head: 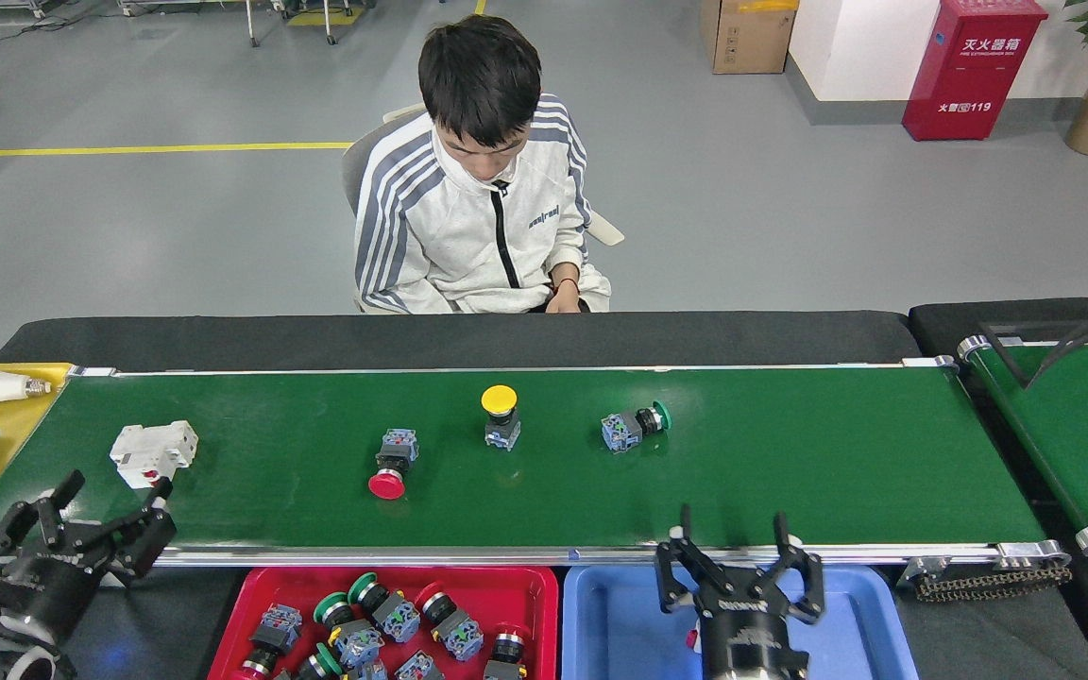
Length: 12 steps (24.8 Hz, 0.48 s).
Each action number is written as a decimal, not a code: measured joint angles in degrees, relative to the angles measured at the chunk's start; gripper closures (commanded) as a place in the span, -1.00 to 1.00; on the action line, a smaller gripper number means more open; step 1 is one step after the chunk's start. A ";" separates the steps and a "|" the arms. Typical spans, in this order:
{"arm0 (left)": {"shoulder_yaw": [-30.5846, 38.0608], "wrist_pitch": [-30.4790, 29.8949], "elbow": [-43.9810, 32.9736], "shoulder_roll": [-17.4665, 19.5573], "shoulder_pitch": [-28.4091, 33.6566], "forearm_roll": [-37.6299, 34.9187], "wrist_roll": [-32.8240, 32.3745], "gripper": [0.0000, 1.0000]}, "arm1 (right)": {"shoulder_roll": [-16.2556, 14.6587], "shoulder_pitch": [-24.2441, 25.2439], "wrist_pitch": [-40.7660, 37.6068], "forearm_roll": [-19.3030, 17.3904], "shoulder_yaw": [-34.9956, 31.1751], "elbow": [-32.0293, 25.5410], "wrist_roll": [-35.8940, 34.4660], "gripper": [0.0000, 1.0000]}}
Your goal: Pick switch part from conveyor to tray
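Overhead, the conveyor (790, 453) stretches its dark-green belt across a black desk (468, 338), carrying a white breaker (153, 451), a red switch part (391, 463), a yellow-capped one (501, 416) and a green-capped one (635, 427). Nearer lie a red tray (516, 590) of switch parts and a blue tray (612, 623). Left gripper (81, 529) and right gripper (733, 548) both hold their jaws released, empty. Beyond, a seated person (478, 227), grey floor (837, 217), red extinguisher box (974, 66).

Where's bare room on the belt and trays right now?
Free: belt right of the green switch; blue tray around the right hand. Crowded: red tray, full of switches, and the belt's left half.
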 measured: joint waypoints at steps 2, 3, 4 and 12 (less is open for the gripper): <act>-1.93 0.50 5.78 1.12 -3.71 -0.01 -0.02 -0.99 | 1.31 -4.28 -1.62 -0.30 1.71 4.48 2.15 -1.00; -2.76 0.93 8.07 1.48 -5.14 -0.01 -0.05 -0.99 | 2.26 -6.54 -3.12 -0.77 2.31 6.93 3.08 -1.00; -3.41 1.59 10.13 1.70 -6.24 -0.01 -0.09 -0.99 | 2.98 -8.21 -5.17 -1.53 2.62 8.92 3.99 -1.00; -10.39 10.72 24.68 2.36 -16.26 0.01 0.43 -0.36 | 4.95 -19.54 -14.53 -7.47 5.03 23.83 6.24 -1.00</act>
